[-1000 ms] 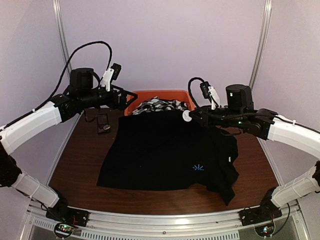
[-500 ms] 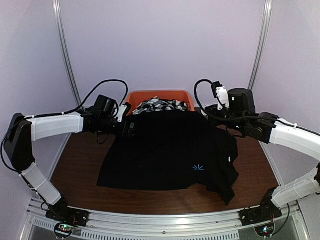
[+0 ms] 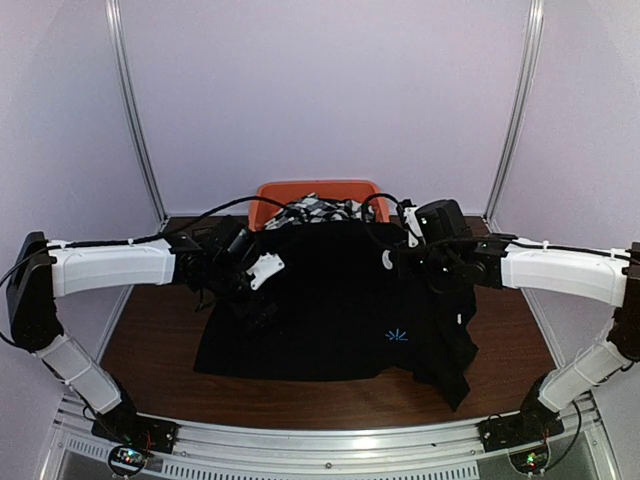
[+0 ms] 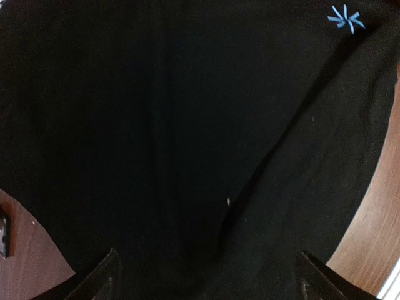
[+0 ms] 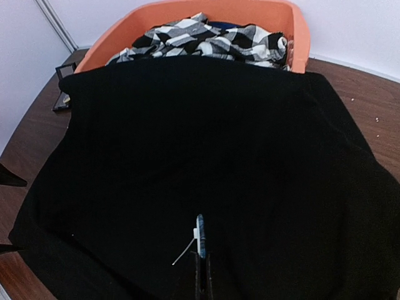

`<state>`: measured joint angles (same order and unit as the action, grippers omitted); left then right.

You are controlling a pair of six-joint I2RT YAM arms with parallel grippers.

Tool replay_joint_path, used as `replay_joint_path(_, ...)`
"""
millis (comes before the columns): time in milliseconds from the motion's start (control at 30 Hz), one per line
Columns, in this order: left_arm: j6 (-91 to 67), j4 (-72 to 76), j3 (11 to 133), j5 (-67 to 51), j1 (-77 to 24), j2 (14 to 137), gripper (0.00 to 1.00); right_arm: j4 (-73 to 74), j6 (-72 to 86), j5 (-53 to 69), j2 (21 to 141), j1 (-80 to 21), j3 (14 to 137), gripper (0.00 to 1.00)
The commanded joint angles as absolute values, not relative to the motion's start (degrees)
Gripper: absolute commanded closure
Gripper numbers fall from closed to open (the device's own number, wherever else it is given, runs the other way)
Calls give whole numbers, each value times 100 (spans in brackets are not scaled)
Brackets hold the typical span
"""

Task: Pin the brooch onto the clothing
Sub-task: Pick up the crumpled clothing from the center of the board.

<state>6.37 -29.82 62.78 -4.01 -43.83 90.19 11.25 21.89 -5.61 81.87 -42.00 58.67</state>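
step: brooch carried in over the shirt, pinning not yet begun; judged as the approach just ahead of the pierce
black shirt (image 3: 320, 320): spread flat on the table (image 3: 150, 330), front up, far hem just in front of the orange bin (image 5: 300, 37); light-blue starburst mark (image 3: 397, 335) toward its right side
brooch (image 5: 200, 234): seen edge-on in the right wrist view, thin pin (image 5: 182, 253) sprung out and slanting down-left toward the cloth
right gripper (image 5: 201, 275): jaws fully closed, pinching the brooch by its lower edge, hanging over the shirt's upper right part
left gripper (image 4: 206, 281): jaws spread as wide as they go, nothing between them, low over the shirt's left part, only black cloth below
pin vs cloth: well clear of the fabric, no contact yet
bin contents: checkered fabric (image 5: 206, 37), not part of this job
next move needs: left jaws down onto the shirt to pinch or press a fold so the cloth stays taut; right arm tilts the brooch so the pin point meets that fold at a shallow angle, goes in and comes back out
risk: loose cloth sliding with the pin, or the brooch twisting in such a thin edge grip
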Motion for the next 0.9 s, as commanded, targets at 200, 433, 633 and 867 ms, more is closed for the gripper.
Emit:
replay_joint_path(200, 700, -2917, 5135, -915, -3756, 8536, 2, 1525, 2468, -279, 8617, -4394, 6562, 100)
replay_joint_path(433, 678, -2918, 5291, -874, -3594, 9002, 14, 1195, 3036, -80, 8990, -4814, 6575, 100)
replay_joint_path(633, 729, -2755, 5113, -1091, -3560, 9022, 27, 1379, 3121, -59, 9533, -5195, 6870, 100)
replay_joint_path(867, 778, -2777, 5176, -1316, -3560, 9349, 35, 1338, 3184, 157, 9729, -5326, 7058, 100)
